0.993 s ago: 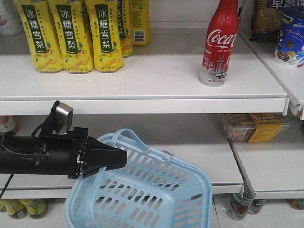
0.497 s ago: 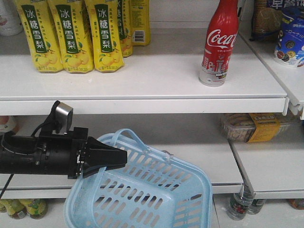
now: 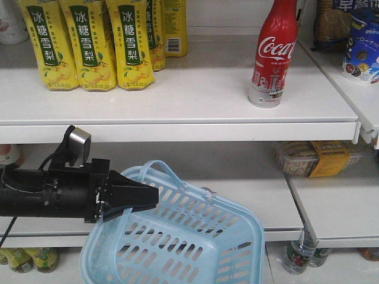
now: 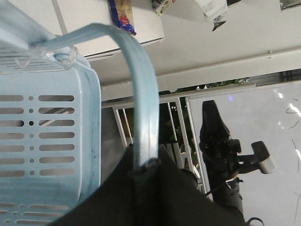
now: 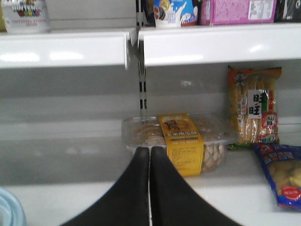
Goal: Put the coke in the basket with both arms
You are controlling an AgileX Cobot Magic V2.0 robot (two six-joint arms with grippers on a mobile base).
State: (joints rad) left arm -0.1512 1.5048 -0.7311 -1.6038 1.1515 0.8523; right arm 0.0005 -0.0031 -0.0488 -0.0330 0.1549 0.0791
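Left hand [image 3: 135,199] grips the basket [image 3: 240,208] by its handle [image 4: 142,94], seemingly firmly; right hand [image 5: 149,150] is closed and empty. Coke [image 3: 273,53] stands untouched on the upper tabletop [image 3: 177,100]: pickup and placement are outstanding

Three cameras, one shop shelf.
We face the white shelves [image 3: 195,94] head-on from a little way back in the front view. Our left wrist view, tipped sideways, sits against the pale blue slotted plastic basket [image 3: 177,248] filling its left half. Our right wrist view looks level at the lower shelf [image 5: 61,193], sharing the clear yellow-labelled snack tray [image 3: 308,160] with the front view's right.
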